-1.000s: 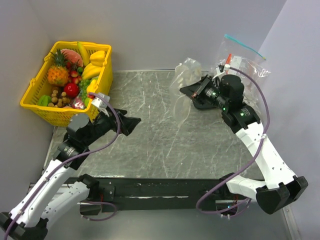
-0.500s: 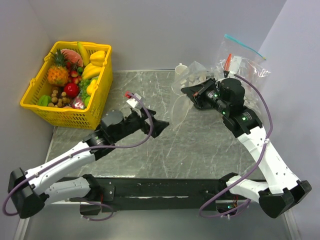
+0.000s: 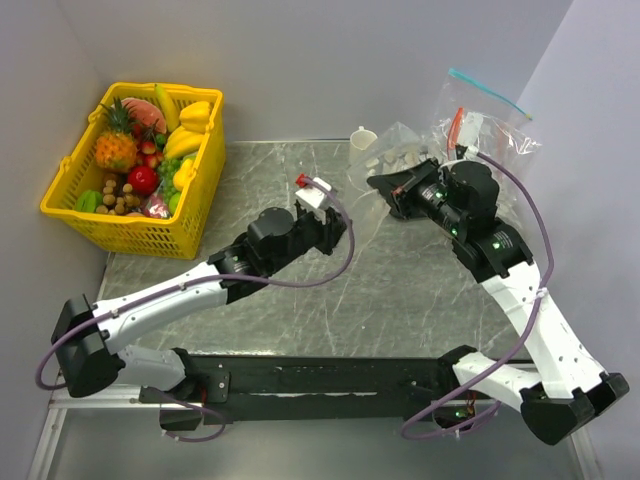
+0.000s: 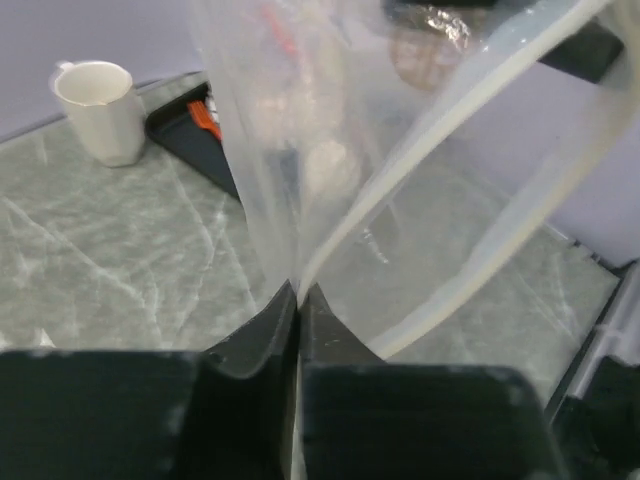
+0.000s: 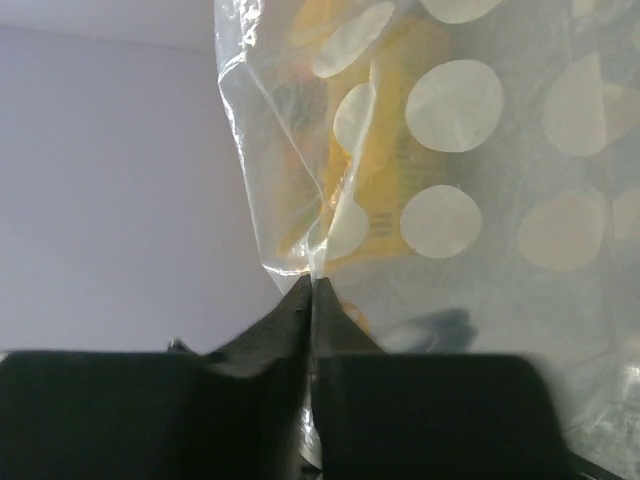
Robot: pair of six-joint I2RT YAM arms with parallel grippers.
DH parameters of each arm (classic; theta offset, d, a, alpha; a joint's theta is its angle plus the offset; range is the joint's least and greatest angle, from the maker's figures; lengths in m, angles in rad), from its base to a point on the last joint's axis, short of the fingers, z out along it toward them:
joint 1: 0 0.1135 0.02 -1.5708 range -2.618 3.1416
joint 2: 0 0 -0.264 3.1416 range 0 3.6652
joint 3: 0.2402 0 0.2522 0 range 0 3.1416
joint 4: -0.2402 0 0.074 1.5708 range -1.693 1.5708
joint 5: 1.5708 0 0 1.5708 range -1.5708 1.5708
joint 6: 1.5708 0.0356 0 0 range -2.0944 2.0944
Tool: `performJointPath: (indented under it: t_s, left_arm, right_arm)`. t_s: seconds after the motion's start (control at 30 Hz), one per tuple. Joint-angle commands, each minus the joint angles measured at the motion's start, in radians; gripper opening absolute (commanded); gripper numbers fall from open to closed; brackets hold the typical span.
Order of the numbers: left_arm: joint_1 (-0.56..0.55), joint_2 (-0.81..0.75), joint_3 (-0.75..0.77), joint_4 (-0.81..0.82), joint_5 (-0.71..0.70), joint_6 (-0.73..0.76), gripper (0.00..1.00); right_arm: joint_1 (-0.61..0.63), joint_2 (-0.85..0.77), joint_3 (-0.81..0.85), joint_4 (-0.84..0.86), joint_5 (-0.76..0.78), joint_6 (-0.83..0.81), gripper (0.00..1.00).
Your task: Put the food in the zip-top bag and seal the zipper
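2 grips on the zip-top bag [image 3: 372, 172]: left gripper [image 4: 298, 290] and right gripper [image 5: 312, 280] jaws both pinched shut on its film, bag slung between them over the worktop [image 3: 400, 290], just right of the middle. pineapple [image 3: 115, 145], strawberries [image 3: 150, 152] and apple [image 3: 142, 180] sit in the yellow basket [image 3: 130, 235], far left, well apart from the bag; left arm is nearer them

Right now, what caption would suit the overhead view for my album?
Left gripper and right gripper pinch the dotted zip-top bag; toy fruit sits in the yellow basket.

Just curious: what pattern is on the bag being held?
Clear bag with whitish polka dots; right wrist view shows it best.
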Motion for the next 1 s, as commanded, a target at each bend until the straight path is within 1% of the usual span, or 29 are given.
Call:
performJointPath:
  t_s: [0.0,0.03,0.07,0.1,0.17,0.23,0.27,0.37,0.53,0.6,0.67,0.73,0.83,0.97]
  left_arm:
    - [-0.005,0.018,0.092,-0.041,-0.050,-0.003,0.01]
    - [-0.003,0.019,0.109,-0.059,-0.036,-0.023,0.01]
    - [-0.003,0.018,0.115,-0.078,-0.022,-0.034,0.01]
    - [-0.003,0.016,0.124,-0.126,-0.010,-0.049,0.01]
    - [-0.003,0.019,0.155,-0.178,-0.005,-0.097,0.01]
    - [-0.003,0.015,0.170,-0.265,-0.005,-0.155,0.01]
    - [-0.003,0.012,0.173,-0.284,-0.004,-0.174,0.01]
    - [-0.002,0.005,0.186,-0.350,0.010,-0.241,0.01]
    - [-0.002,0.025,0.227,-0.437,0.032,-0.309,0.01]
    - [0.000,0.038,0.236,-0.462,0.030,-0.320,0.01]
    - [0.004,0.045,0.244,-0.468,0.029,-0.332,0.01]
    - [0.012,0.050,0.253,-0.477,0.044,-0.344,0.01]
    - [0.024,0.073,0.268,-0.499,0.067,-0.350,0.01]
    - [0.026,0.079,0.253,-0.471,0.105,-0.350,0.01]
  right_arm:
    - [0.003,-0.046,-0.025,0.049,0.017,-0.078,0.34]
    - [0.004,-0.044,-0.020,0.027,0.031,-0.111,0.53]
    - [0.003,-0.044,-0.008,0.015,0.041,-0.197,0.74]
    - [0.003,-0.043,-0.006,0.010,0.045,-0.257,0.77]
    - [0.003,-0.044,-0.003,-0.016,0.063,-0.390,0.80]
    - [0.003,-0.052,-0.015,-0.043,0.112,-0.446,0.80]
    - [0.004,-0.065,-0.035,-0.059,0.124,-0.507,0.80]
    - [0.004,-0.107,-0.089,-0.076,0.155,-0.576,0.80]
    - [0.006,-0.188,-0.182,-0.056,0.143,-0.635,0.82]
    - [0.007,-0.228,-0.225,-0.050,0.123,-0.659,0.94]
    - [0.007,-0.253,-0.258,-0.053,0.105,-0.682,1.00]
    - [0.009,-0.268,-0.278,-0.056,0.092,-0.693,1.00]
    - [0.009,-0.340,-0.330,-0.033,0.095,-0.699,1.00]
    - [0.007,-0.460,-0.417,0.044,0.199,-0.632,1.00]
